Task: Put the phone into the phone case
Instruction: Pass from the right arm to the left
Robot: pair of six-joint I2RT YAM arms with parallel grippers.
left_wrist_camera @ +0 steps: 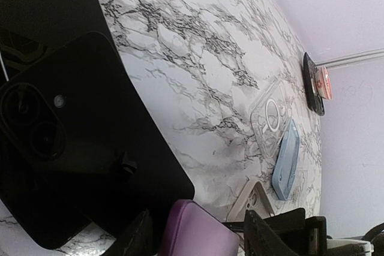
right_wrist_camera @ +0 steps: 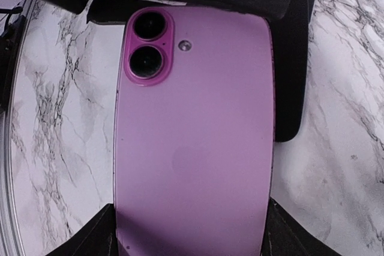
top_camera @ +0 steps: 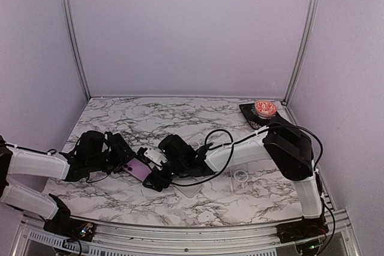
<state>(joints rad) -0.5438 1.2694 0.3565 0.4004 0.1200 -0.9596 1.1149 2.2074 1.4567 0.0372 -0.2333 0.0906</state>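
The purple phone (right_wrist_camera: pixel 192 148) (top_camera: pixel 139 169) hangs back-up between my two arms at the table's middle left. My right gripper (right_wrist_camera: pixel 191 232) (top_camera: pixel 156 177) is shut across its width near the lower end. A black phone lies under and beside the purple phone, its camera lenses showing. My left gripper (left_wrist_camera: pixel 198 238) (top_camera: pixel 123 159) straddles the phone's camera end. A rounded corner of the phone (left_wrist_camera: pixel 198 232) fills most of the gap between its fingers (left_wrist_camera: pixel 135 238). Whether those fingers press on the phone does not show.
A clear case (left_wrist_camera: pixel 270 112) with a ring, a light blue case (left_wrist_camera: pixel 287 160) and a beige case (left_wrist_camera: pixel 255 199) lie on the marble table (top_camera: pixel 180 118) to the right. A black tray (top_camera: pixel 249 112) holding a red round object stands at the back right corner.
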